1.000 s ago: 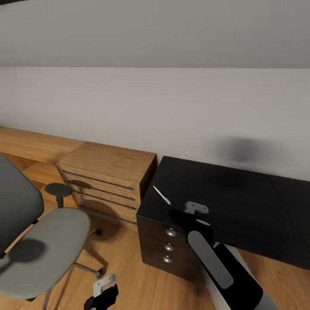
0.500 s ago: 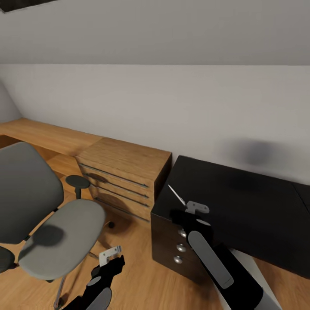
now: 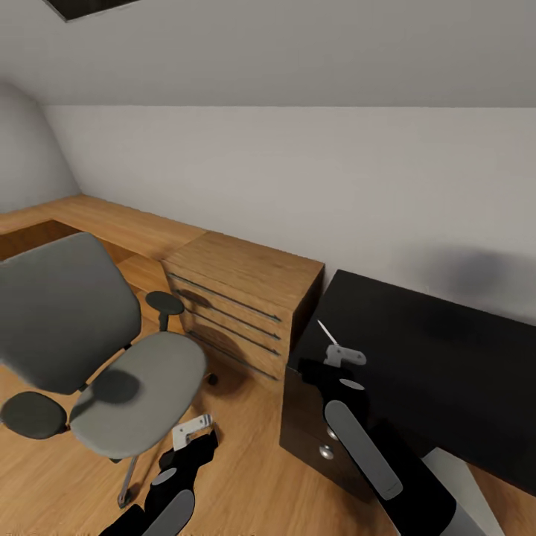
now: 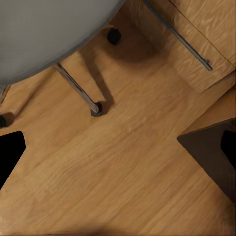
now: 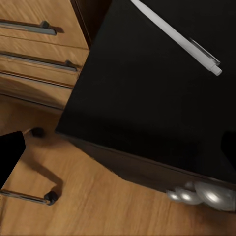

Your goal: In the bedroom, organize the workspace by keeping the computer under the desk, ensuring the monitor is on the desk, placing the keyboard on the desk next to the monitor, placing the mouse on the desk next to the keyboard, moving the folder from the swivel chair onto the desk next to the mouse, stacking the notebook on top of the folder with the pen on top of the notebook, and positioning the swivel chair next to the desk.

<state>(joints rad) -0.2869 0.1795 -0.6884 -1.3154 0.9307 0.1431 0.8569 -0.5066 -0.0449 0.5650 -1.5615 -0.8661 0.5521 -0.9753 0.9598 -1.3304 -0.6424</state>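
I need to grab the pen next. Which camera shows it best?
The right wrist view: the pen lies large and sharp on the black desk, clip visible. The head view shows it as a thin white sliver near the right gripper.

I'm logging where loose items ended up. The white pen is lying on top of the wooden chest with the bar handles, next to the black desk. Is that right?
Not quite. The pen lies on the black desk itself, near the corner above its round silver knobs, not on the wooden chest. The chest does stand next to the desk. The right wrist view shows it most plainly, and the head view agrees.
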